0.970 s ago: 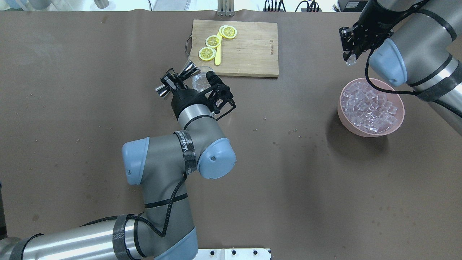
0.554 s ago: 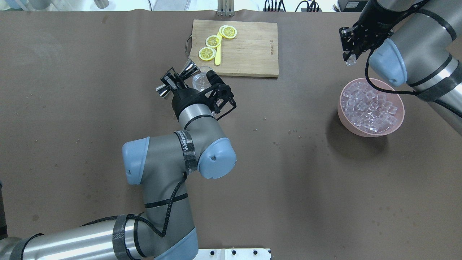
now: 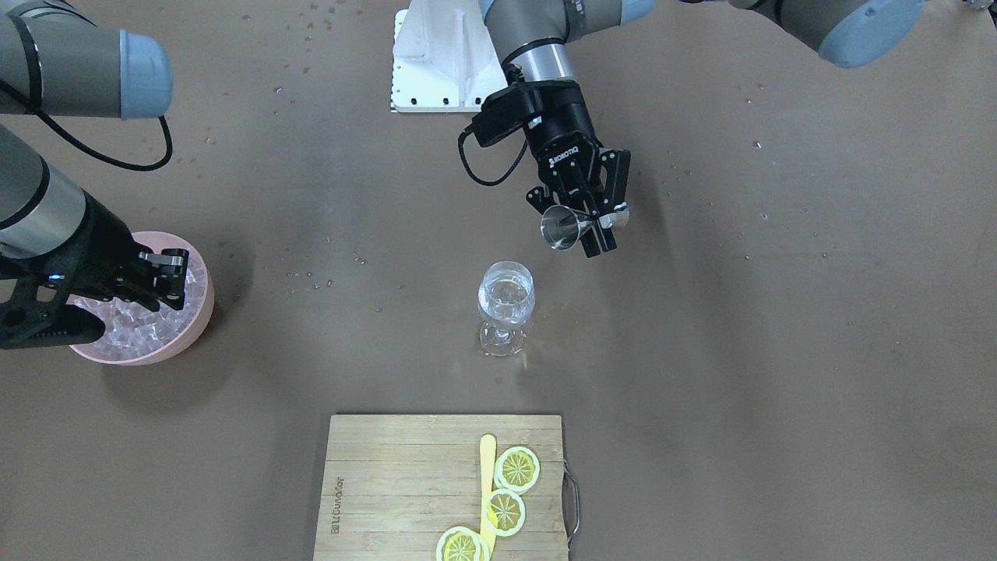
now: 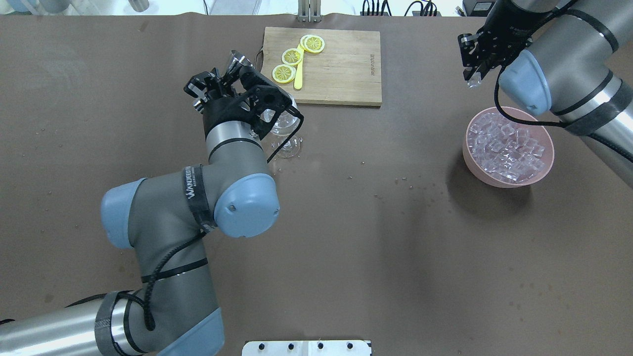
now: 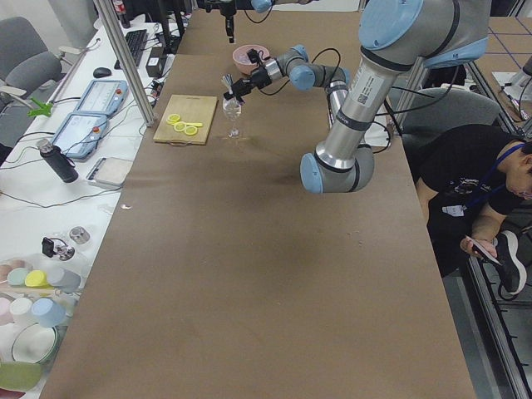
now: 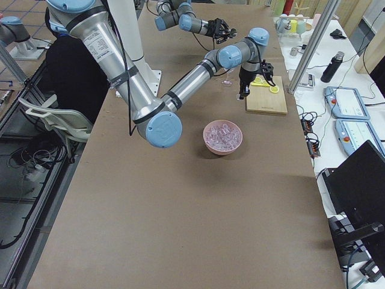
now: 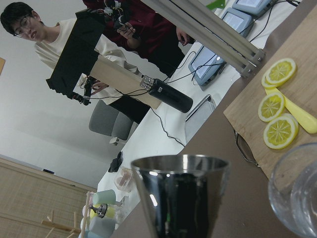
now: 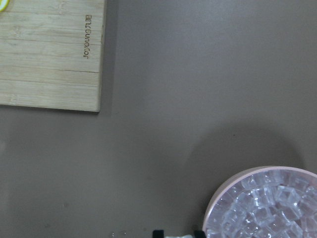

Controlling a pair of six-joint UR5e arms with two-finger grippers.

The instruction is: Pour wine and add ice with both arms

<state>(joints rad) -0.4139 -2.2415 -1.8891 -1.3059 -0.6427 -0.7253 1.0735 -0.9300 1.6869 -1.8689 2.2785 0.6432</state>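
My left gripper [image 3: 601, 232] is shut on a steel jigger [image 3: 562, 227], held in the air a little behind and to one side of the wine glass [image 3: 506, 300]. The glass stands upright on the table with clear wine [image 3: 506, 296] in its bowl. From overhead, the left gripper [image 4: 212, 89] partly covers the glass [image 4: 286, 126]. My right gripper [image 4: 473, 79] hangs above the far rim of the pink bowl [image 4: 467, 148], shut on a single ice cube [image 4: 474, 83]. The bowl holds a heap of ice [image 4: 507, 143].
A wooden cutting board [image 4: 341, 64] with lemon slices [image 4: 284, 73] and a yellow tool lies at the table's far edge, just beyond the glass. Small drops and crumbs dot the brown table cover. People are past the table's long sides.
My left arm has risen a little, turning the jigger with it. My right gripper with its cube has barely moved.
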